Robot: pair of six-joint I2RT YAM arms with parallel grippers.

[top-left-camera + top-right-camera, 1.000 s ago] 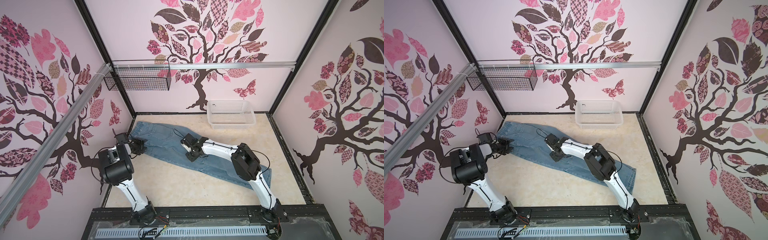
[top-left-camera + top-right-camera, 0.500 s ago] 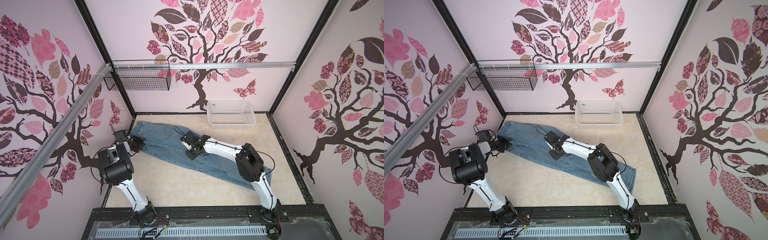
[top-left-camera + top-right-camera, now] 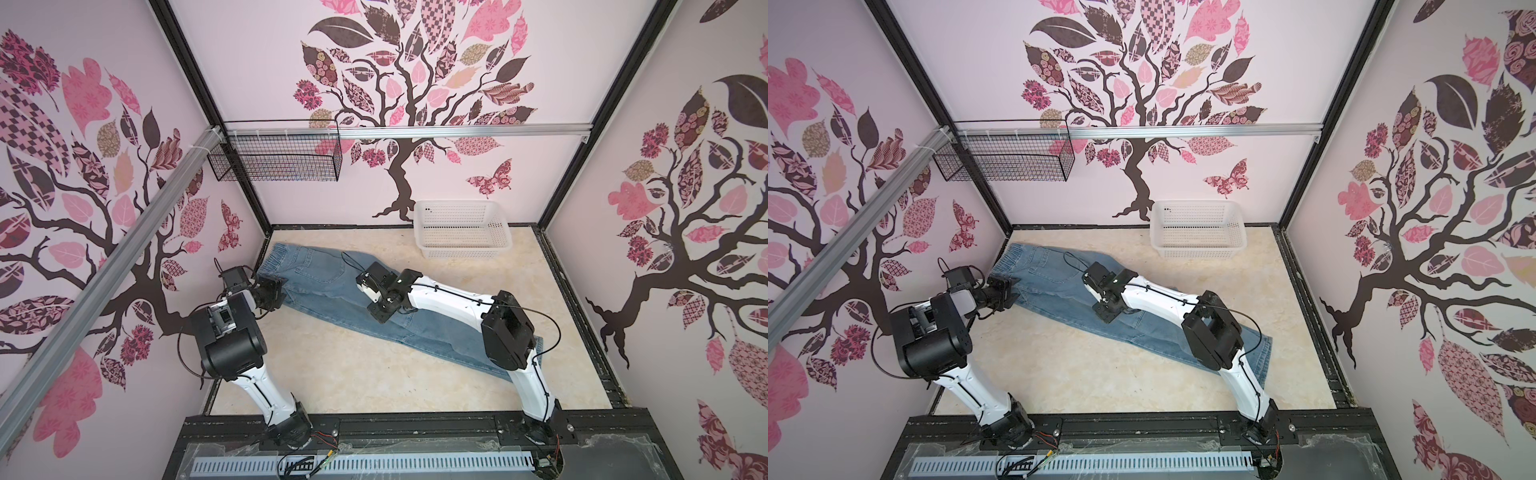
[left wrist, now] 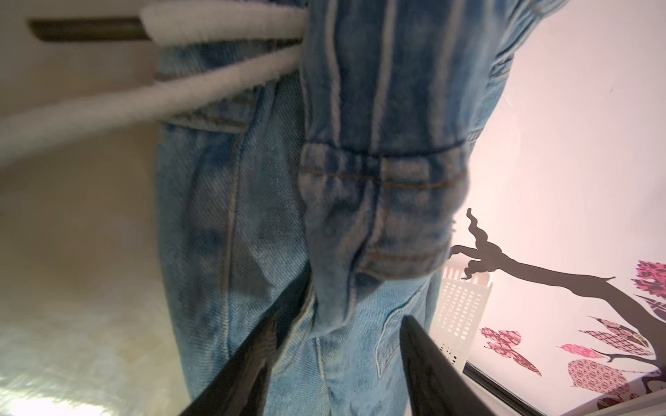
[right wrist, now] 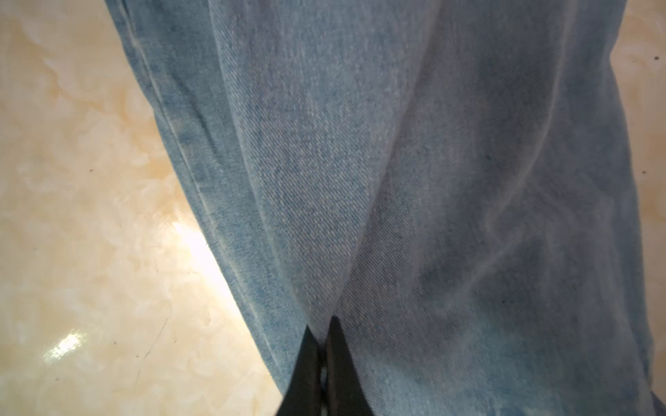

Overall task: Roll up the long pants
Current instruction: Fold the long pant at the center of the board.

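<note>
The long pants are laid diagonally across the cream marbled tabletop, with the waistband toward the far left corner. The left gripper is seen open at the waistband, denim between its jaws. The right gripper is closed on a pinch of the leg. A white basket is set against the tree-papered back wall, where a wire basket is hung.

Both top views are bright, evenly lit and sharp, with only soft shadows. In the right wrist view white glare flares on the table just beside the right gripper; the long pants show clear weave there, softer farther off. The left wrist view is smeared and soft, the left gripper dark and out of focus
</note>
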